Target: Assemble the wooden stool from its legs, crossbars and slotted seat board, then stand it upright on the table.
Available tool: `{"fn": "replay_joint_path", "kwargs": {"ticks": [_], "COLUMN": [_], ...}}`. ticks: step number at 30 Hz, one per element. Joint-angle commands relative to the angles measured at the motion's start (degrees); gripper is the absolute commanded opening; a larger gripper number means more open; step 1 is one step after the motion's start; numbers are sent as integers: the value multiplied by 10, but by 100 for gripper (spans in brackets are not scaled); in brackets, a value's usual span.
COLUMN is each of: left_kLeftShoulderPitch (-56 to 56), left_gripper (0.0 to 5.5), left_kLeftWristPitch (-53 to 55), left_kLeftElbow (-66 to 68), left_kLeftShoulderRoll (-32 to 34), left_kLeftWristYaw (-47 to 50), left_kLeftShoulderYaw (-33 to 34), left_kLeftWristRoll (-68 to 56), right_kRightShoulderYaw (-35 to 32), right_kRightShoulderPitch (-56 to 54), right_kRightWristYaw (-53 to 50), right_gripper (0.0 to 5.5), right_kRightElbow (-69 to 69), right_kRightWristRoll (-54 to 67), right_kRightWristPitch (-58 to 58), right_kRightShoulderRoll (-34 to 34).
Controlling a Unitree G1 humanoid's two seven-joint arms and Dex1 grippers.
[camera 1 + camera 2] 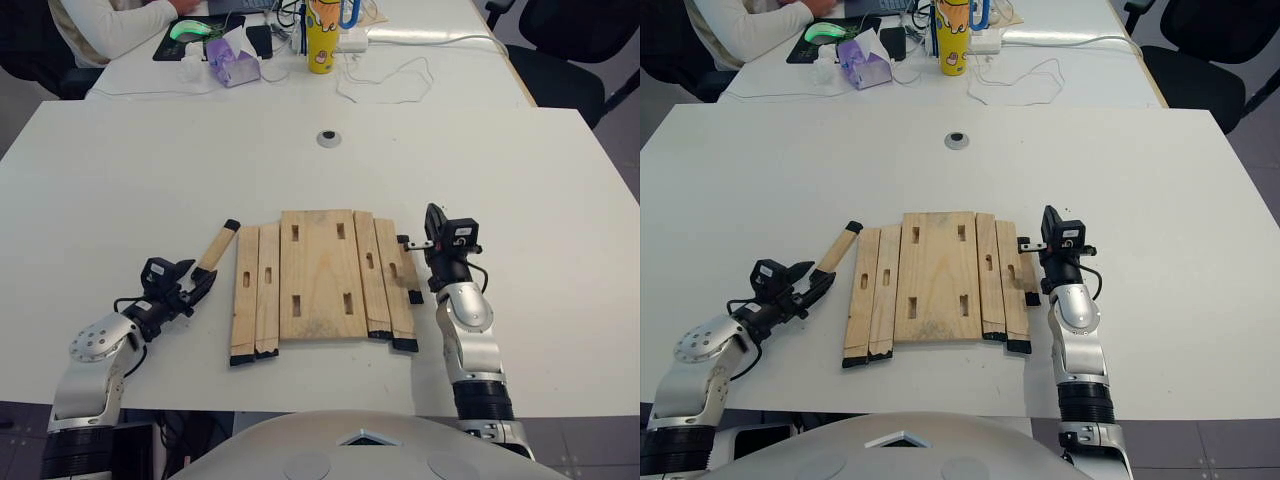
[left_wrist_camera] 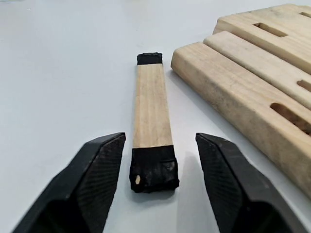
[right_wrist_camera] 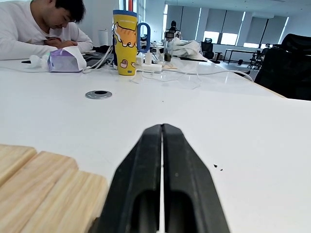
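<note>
Parts lie flat and unassembled on the white tabletop (image 1: 500,180).

- Target part: slim pale wooden crossbar with black-taped ends (image 2: 152,104), left of the row. Its long axis runs from near-left to far-right. The far end is close to the far end of the outermost slotted pale wooden leg (image 1: 245,290).
- Left gripper (image 1: 195,285): fingers (image 2: 92,179) apart, flanking the crossbar's near taped end without touching it.
- Right gripper (image 1: 432,215): fingers pressed together on nothing, pointing far, just right of the right-hand pair of legs (image 1: 385,285).
- Wide pale wooden seat board with four slots (image 1: 320,270): centre of the row, with legs on both sides.

Handling judgement: the crossbar looks light and stiff. Bare wood may slip, while the tape should give better grip. Pinch across the narrow width at the near taped end. A hold further in would balance it better for lifting.
</note>
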Motion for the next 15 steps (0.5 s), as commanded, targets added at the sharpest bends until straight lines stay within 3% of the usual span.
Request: {"fn": "replay_joint_path", "kwargs": {"ticks": [1,11,15], "left_kLeftShoulderPitch": [2,3,-6], "left_gripper": [267,135,134], "left_kLeftWristPitch": [-6,-9,-18], "left_kLeftElbow": [10,4,-2], "left_kLeftShoulderRoll": [3,-6,-18], "left_kLeftWristYaw": [7,13,25], "left_kLeftShoulderYaw": [-8,-11,-10], "left_kLeftWristRoll": [20,24,23], "right_kRightShoulderYaw": [2,2,2], "right_kRightShoulderPitch": [-11,-12,-19], "right_kRightWristYaw": [2,3,3], "right_gripper": [0,0,0], "right_kRightElbow": [5,5,1], "right_kRightWristRoll": [-2,-2,-1], "right_kRightWristPitch": [-1,0,3], "right_kRightShoulderRoll": [-2,-2,-2]}}
